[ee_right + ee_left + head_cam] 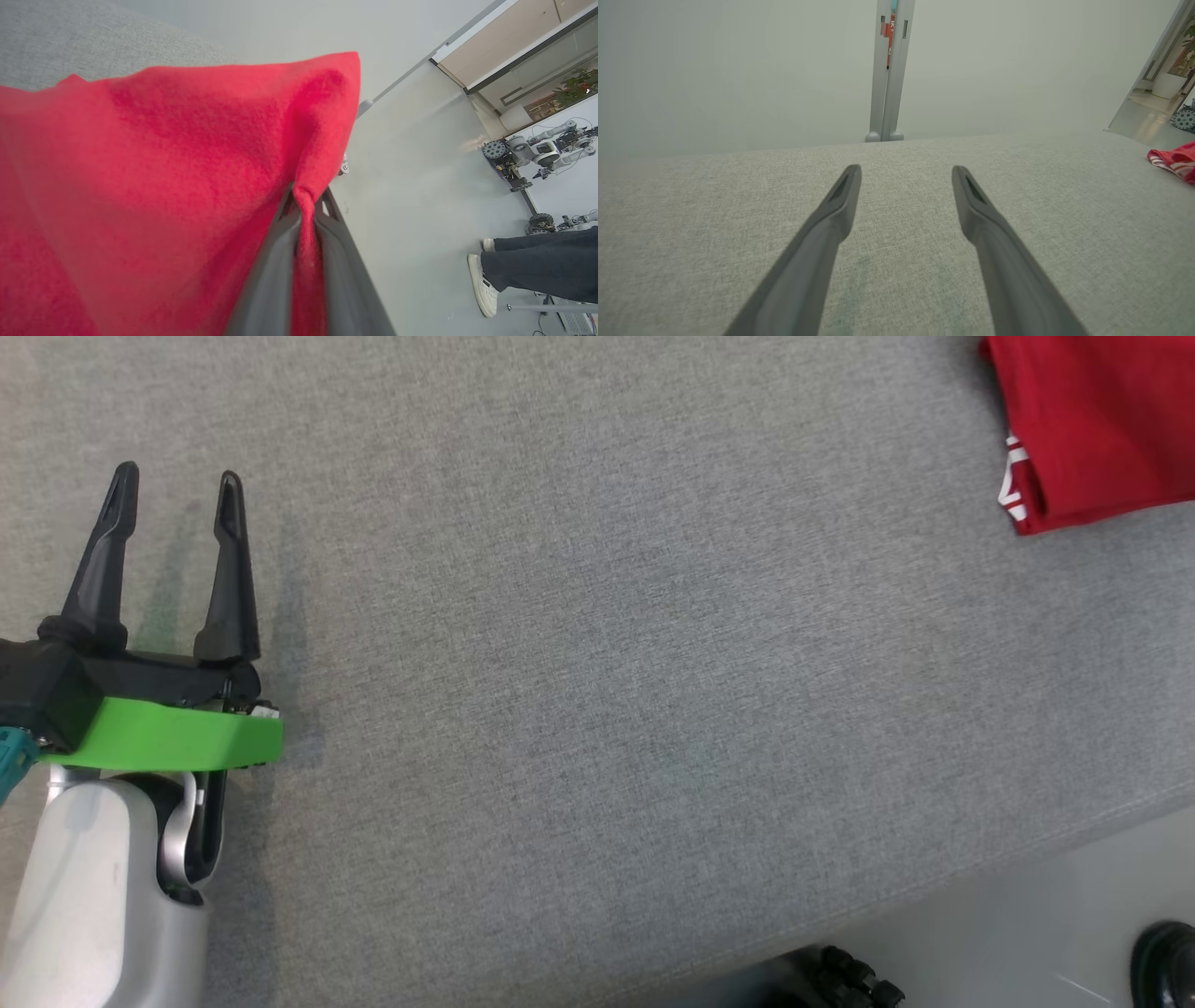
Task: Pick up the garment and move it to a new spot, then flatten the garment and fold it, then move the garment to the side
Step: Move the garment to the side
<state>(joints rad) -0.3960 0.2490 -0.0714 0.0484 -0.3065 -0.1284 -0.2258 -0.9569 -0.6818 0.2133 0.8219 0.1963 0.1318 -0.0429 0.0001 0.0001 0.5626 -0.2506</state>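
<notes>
At the far right of the grey woven-fabric counter (597, 644), in our head view, sits the red cloth garment with white printing at its edge (1102, 420). It is gathered into a flat bundle and runs out of the frame. Well apart from it, over the counter's near left part, our left end effector (177, 473) holds its two long dark fingers spread wide with nothing between them. Its wrist view has bare grey fabric beneath the fingers and a sliver of the red garment at the counter's right side. Our right end effector (308, 193) is clamped narrow on a pinched ridge of the red cloth. The cloth bunches between the fingertips and drapes across the left of that wrist view, with the counter behind it. Beyond the counter, on the pale floor (420, 210), a person's legs in dark trousers and white shoes (483, 284) stand near another wheeled robot (537, 154).
</notes>
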